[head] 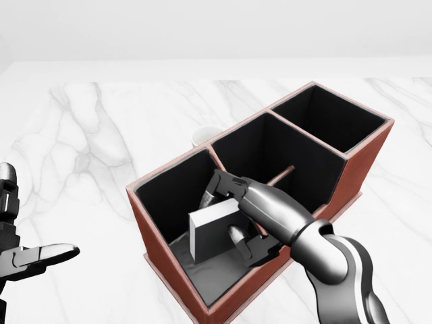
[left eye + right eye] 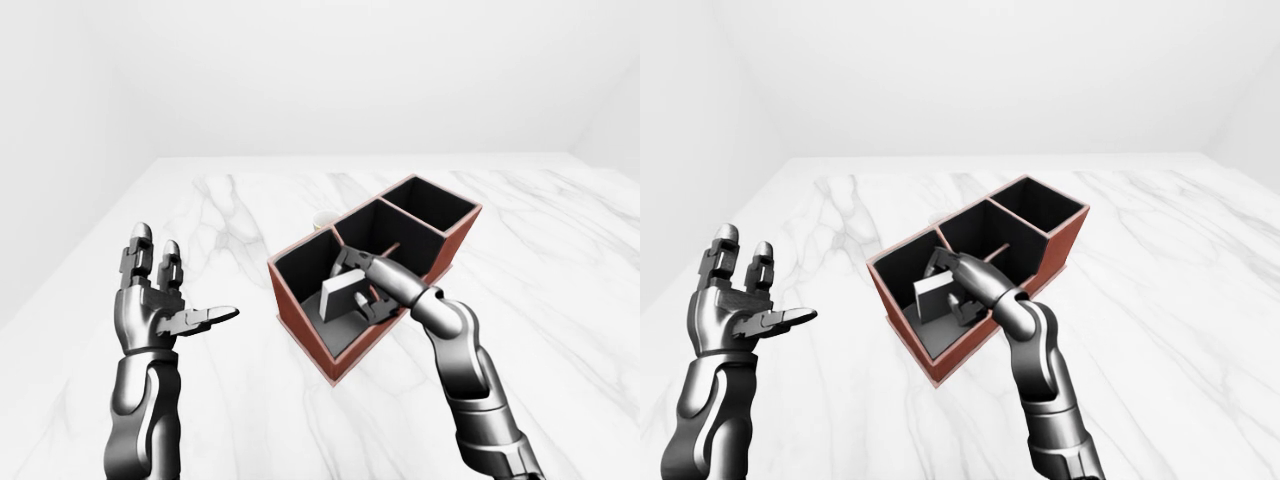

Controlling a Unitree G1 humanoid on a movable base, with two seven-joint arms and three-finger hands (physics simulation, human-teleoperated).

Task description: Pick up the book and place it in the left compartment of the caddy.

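So the robot's right hand (image 1: pixel 233 216) is reaching down into the caddy (image 1: pixel 358 158) with its fingers (image 1: pixel 214 189) clamped around the book (image 1: pixel 212 231), a small pale grey block that's sitting tilted inside the left compartment, the one nearest the lower left of the head view. One finger is pressed on the book's upper edge and another one (image 1: pixel 237 236) is against its lower right side, so it's properly pinched between them. I can't tell for sure whether the book's bottom edge is touching the compartment floor or just above it, it looks very close either way. The caddy itself is a reddish-brown box with black inner walls, three compartments in a row running diagonally from lower left to upper right, resting on the white marble table (image 2: pixel 560 260). The other two compartments are dark inside from where I'm looking, with a reddish-brown bar showing in the middle one. There's a little white rounded thing (image 1: pixel 200 136) peeking out just beyond the caddy's upper left wall, mostly hidden, can't tell what it is. Meanwhile the left hand (image 2: pixel 160 300) is up over the table well to the left of the caddy, palm open, fingers spread apart with two pointing up and the thumb (image 2: pixel 210 318) sticking out toward the caddy, holding nothing at all.
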